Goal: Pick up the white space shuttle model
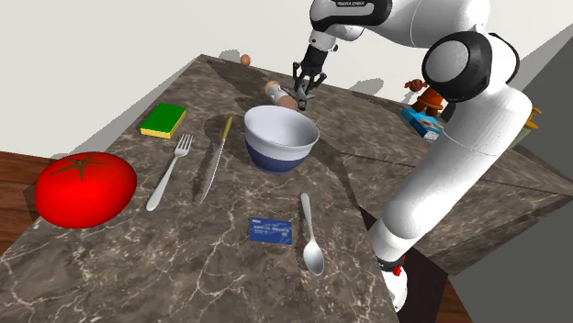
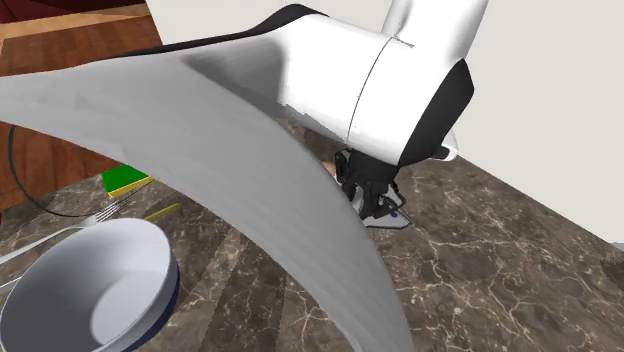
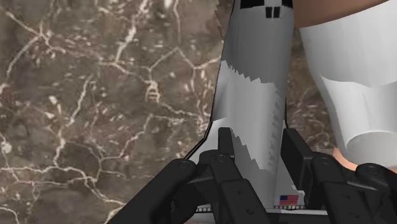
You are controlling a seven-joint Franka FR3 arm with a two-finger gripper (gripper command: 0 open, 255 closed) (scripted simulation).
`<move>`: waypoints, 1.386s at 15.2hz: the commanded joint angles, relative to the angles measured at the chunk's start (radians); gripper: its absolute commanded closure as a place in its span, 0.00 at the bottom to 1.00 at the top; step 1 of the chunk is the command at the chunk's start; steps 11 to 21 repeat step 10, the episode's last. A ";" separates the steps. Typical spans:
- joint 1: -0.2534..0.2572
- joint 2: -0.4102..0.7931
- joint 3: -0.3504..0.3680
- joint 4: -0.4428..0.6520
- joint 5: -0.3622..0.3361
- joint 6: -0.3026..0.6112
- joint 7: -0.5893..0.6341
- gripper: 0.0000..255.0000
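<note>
A white bowl (image 1: 281,138) with a blue base is standing on the dark marbled tabletop (image 1: 220,275), with a knife (image 1: 214,161) and a fork (image 1: 171,171) lying beside it (a green-and-yellow sponge (image 1: 163,120) and a big red tomato (image 1: 85,189) farther out) and a spoon (image 1: 310,237) lying just beside a blue card (image 1: 271,230).

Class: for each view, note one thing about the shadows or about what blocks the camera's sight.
Shoulder view: the marble table looks darker under the arm, where its shadow falls. Second exterior view: a white link of the arm, close to the camera, hides much of the table. Wrist view: a jagged-edged shadow crosses the space shuttle model.
</note>
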 commanded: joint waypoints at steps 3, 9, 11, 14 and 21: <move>-0.001 -0.002 -0.001 0.051 -0.002 -0.052 0.005 1.00; -0.002 0.003 -0.002 0.126 -0.002 -0.123 0.011 1.00; -0.002 0.003 -0.002 0.127 -0.002 -0.123 0.011 1.00; -0.002 0.003 -0.002 0.127 -0.002 -0.123 0.011 1.00; -0.002 0.003 -0.002 0.127 -0.002 -0.123 0.011 1.00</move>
